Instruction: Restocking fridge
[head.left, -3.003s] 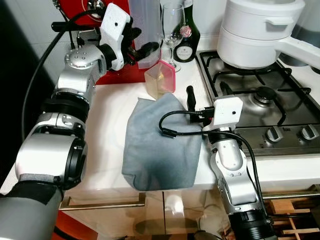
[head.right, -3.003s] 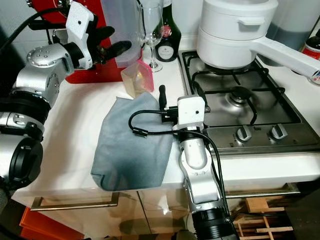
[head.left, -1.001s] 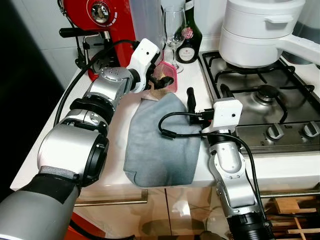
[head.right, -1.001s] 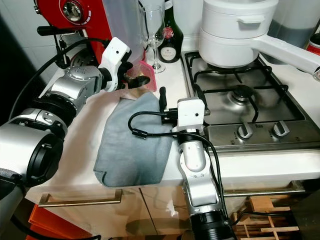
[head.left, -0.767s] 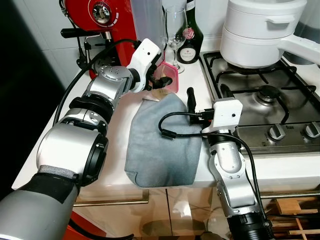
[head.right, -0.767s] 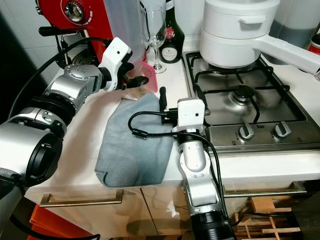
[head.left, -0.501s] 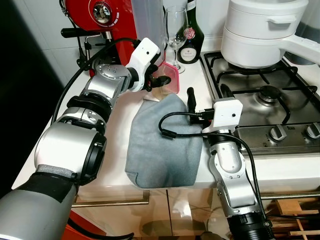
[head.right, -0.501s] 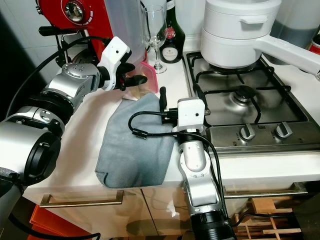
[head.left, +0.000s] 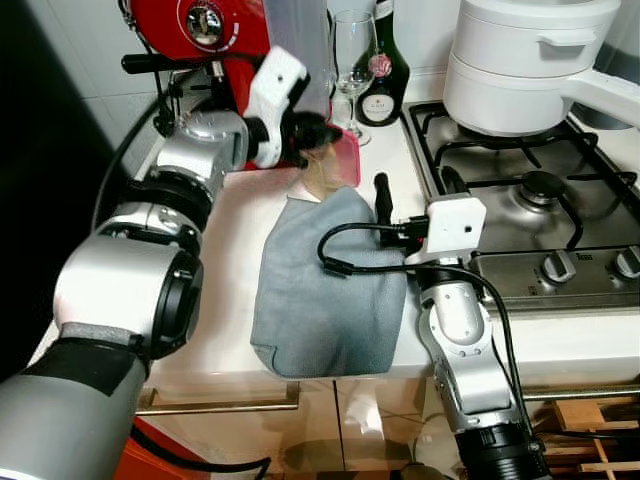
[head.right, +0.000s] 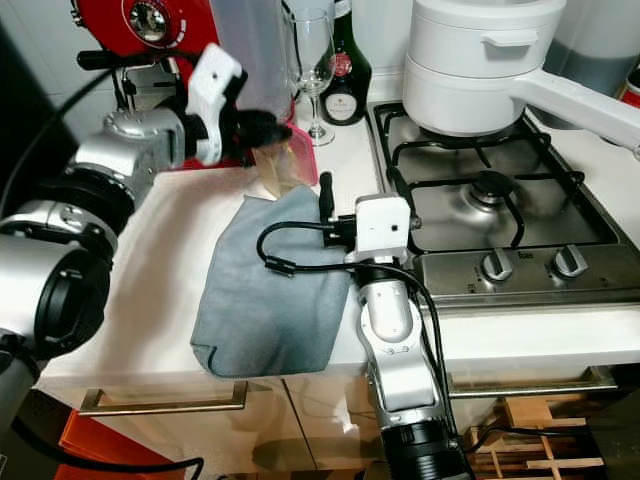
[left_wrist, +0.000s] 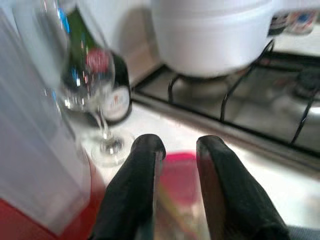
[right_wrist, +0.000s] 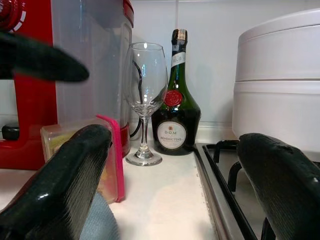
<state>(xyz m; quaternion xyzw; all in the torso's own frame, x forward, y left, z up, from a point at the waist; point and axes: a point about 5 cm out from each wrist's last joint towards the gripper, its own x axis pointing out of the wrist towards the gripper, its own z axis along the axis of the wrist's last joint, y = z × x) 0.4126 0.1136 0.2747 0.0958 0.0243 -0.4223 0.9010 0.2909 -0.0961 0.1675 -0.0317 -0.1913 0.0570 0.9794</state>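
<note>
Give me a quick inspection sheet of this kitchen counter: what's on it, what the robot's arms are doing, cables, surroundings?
Surface: white counter, partly covered by a grey cloth.
Job's things: clear container with pink lid, standing on edge at the cloth's far end.
Clutter: wine glass, dark bottle, red appliance, translucent jug.
Grippers: left gripper at the container's top, jaws narrowly apart over it, grip unclear; right gripper held above the counter by the cloth, jaws wide apart.
Cables: black cable looped at the right wrist.
Surroundings: gas hob with a white pot; cabinets below.
</note>
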